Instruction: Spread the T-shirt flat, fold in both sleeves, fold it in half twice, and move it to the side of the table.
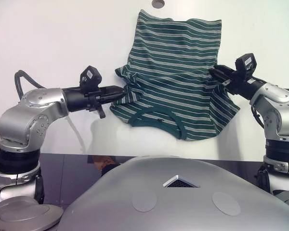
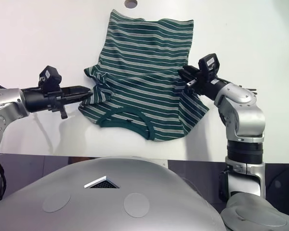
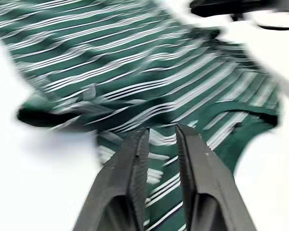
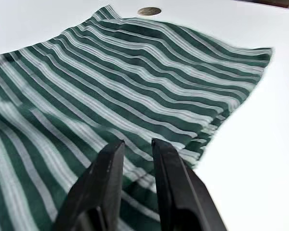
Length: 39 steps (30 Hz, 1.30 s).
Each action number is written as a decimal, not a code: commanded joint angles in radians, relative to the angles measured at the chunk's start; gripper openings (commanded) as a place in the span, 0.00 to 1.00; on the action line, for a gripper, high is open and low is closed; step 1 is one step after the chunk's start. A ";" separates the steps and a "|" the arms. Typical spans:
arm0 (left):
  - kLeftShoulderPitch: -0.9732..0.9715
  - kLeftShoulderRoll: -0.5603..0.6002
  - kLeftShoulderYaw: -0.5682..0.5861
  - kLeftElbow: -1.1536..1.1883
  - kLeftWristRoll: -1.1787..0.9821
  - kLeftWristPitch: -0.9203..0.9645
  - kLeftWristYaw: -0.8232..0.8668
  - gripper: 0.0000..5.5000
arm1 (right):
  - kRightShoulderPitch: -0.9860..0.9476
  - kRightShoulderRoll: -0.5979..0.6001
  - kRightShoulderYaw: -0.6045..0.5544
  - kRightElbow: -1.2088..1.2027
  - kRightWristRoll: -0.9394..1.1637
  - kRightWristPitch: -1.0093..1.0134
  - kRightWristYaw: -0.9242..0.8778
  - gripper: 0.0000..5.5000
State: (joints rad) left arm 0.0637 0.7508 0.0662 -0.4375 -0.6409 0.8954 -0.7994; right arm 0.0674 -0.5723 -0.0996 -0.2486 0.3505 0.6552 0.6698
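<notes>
A green T-shirt [image 1: 173, 72] with white stripes lies on the white table [image 1: 53, 43], its collar [image 1: 156, 118] toward me and its hem at the far side. It is rumpled, not flat. My left gripper [image 1: 123, 92] is at the shirt's left sleeve, where the cloth bunches [image 1: 127, 86]; its fingers are slightly open above the fabric [image 3: 161, 130]. On the opposite edge, above the right sleeve [image 1: 224, 108], my right gripper [image 1: 215, 72] is slightly open above the striped cloth [image 4: 137, 143].
A small round disc [image 1: 158, 3] is set in the table just beyond the hem. The table's front edge [image 1: 62, 155] runs close below the collar. White tabletop stretches to the left and right of the shirt.
</notes>
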 commanded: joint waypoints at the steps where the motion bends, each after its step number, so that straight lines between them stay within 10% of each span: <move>1: -0.047 -0.053 0.021 0.166 0.083 -0.043 0.106 0.02 | 0.114 -0.120 -0.129 -0.055 0.020 0.041 0.047 0.20; 11: -0.208 -0.276 -0.122 0.405 0.215 -0.174 0.191 0.01 | 0.313 -0.282 -0.232 0.111 0.007 -0.055 0.243 0.20; 17: -0.234 -0.339 -0.081 0.328 0.119 -0.111 0.183 0.00 | 0.337 -0.234 -0.287 0.045 0.167 0.034 0.302 0.42; 25: -0.243 -0.396 -0.083 0.338 0.127 -0.116 0.217 0.00 | 0.368 -0.252 -0.105 0.082 0.058 -0.005 0.287 0.43; 39: -0.130 -0.194 -0.013 0.306 0.138 -0.121 0.093 0.00 | 0.265 -0.257 -0.248 -0.122 0.316 0.055 0.319 0.00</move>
State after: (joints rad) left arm -0.0600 0.5538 0.0636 -0.1416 -0.5145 0.7759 -0.7019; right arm 0.3621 -0.8171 -0.3257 -0.3093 0.6168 0.6866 0.9786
